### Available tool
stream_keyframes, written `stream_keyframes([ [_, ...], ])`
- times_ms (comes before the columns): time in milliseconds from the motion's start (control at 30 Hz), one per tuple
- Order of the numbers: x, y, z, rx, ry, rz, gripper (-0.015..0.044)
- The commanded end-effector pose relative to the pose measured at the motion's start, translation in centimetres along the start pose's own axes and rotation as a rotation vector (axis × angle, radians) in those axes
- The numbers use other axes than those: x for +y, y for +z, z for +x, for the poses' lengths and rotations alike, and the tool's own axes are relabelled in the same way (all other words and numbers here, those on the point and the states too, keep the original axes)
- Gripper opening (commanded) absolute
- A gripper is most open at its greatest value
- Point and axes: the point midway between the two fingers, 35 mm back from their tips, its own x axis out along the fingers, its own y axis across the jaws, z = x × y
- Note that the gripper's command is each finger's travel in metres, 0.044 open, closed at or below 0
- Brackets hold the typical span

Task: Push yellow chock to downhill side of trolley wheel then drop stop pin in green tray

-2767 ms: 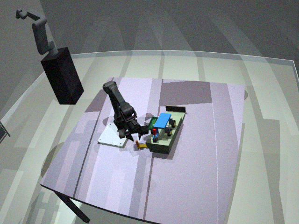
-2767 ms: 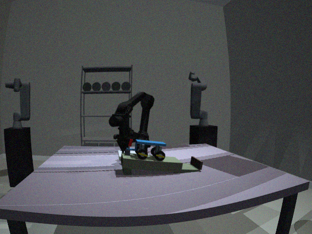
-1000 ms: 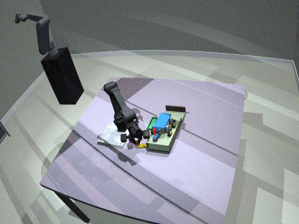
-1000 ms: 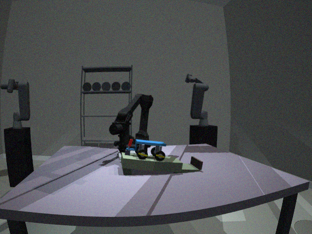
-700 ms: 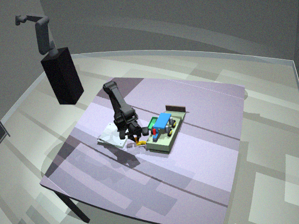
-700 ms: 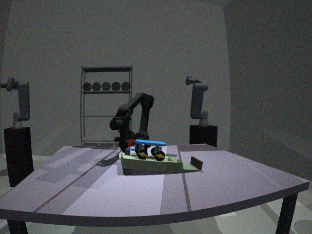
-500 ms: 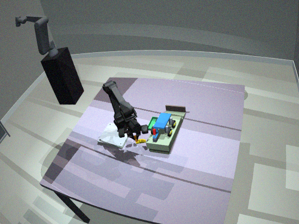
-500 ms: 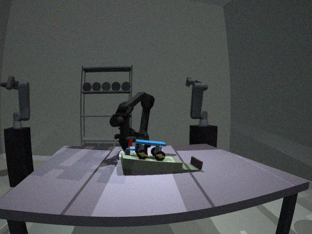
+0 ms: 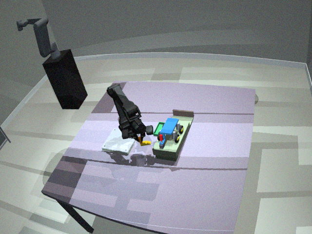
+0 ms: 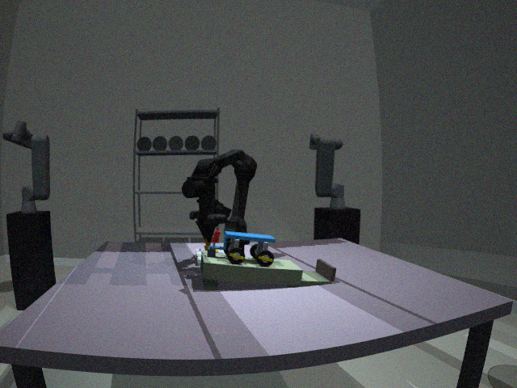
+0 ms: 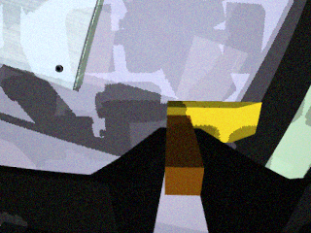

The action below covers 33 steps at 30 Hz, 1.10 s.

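My gripper (image 9: 141, 138) (image 10: 207, 242) (image 11: 179, 135) is shut on the orange handle of the yellow chock (image 9: 146, 143) (image 11: 221, 118). It holds the chock slightly above the table, between the pale plate and the ramp's uphill end. The chock's black base is not clearly visible. The blue trolley (image 9: 170, 126) (image 10: 250, 237) stands on the pale green ramp (image 9: 169, 149) (image 10: 250, 273) (image 11: 297, 150). The red-headed stop pin (image 9: 161, 137) (image 10: 216, 236) stands upright at its uphill end. The green tray (image 9: 156, 134) lies beside the ramp, partly hidden by the trolley.
The pale plate (image 9: 118, 144) (image 11: 44, 39) lies on the other side of my gripper from the ramp. A brown end board (image 9: 183, 113) (image 10: 325, 270) stands at the ramp's low end. The trolley stands between my gripper and that board.
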Motion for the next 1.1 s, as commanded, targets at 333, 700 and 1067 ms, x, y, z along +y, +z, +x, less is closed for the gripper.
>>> stream_keyframes([
  [333, 0.0, -0.3, -4.3, 0.012, 0.001, -0.004, 0.0000],
  [700, 0.0, -0.6, -6.4, 0.012, 0.001, -0.004, 0.0000],
  [1067, 0.0, -0.6, -6.4, 0.012, -0.001, 0.207, 0.0000],
])
